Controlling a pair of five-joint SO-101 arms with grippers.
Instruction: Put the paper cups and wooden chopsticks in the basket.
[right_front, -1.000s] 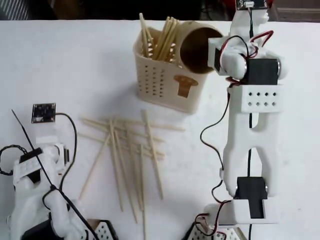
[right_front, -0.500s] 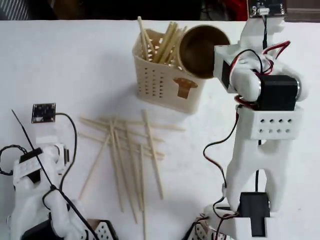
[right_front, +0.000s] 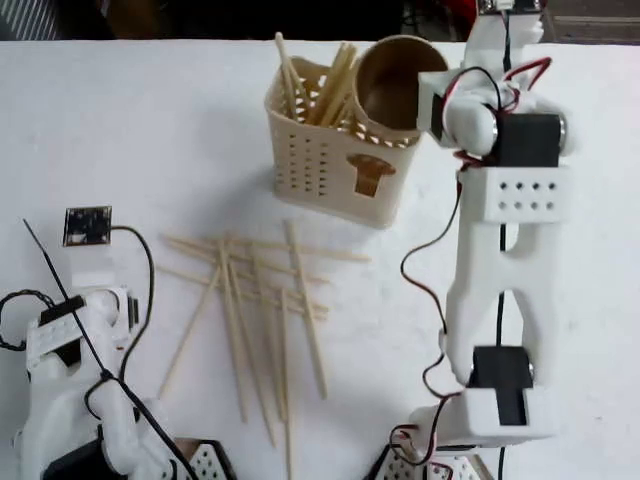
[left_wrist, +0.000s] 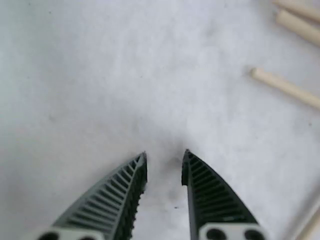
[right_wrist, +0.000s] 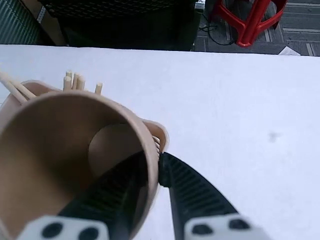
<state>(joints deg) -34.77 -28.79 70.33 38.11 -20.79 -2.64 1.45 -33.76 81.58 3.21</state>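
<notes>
pinching the paper cup (right_front: 392, 85) by its wall in the right gripper (right_wrist: 152, 159) at the basket (right_front: 330, 165) near the table's (right_front: 150, 120) far edge, could snag on chopsticks (right_front: 335, 75) standing inside and tip out if dropped crooked, with the left gripper (left_wrist: 165, 155) slightly apart, empty, by the near left corner.

High cam top-down over table (right_front: 130, 120); wrist cams close-up; basket (right_front: 330, 170) in high/R-wrist.

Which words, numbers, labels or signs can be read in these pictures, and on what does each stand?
None: no letter or number can be read in any view.
The basket bears only a brown mushroom-like shape on its wall, not writing.
The paper cup, the chopsticks and the table are plain.
</notes>
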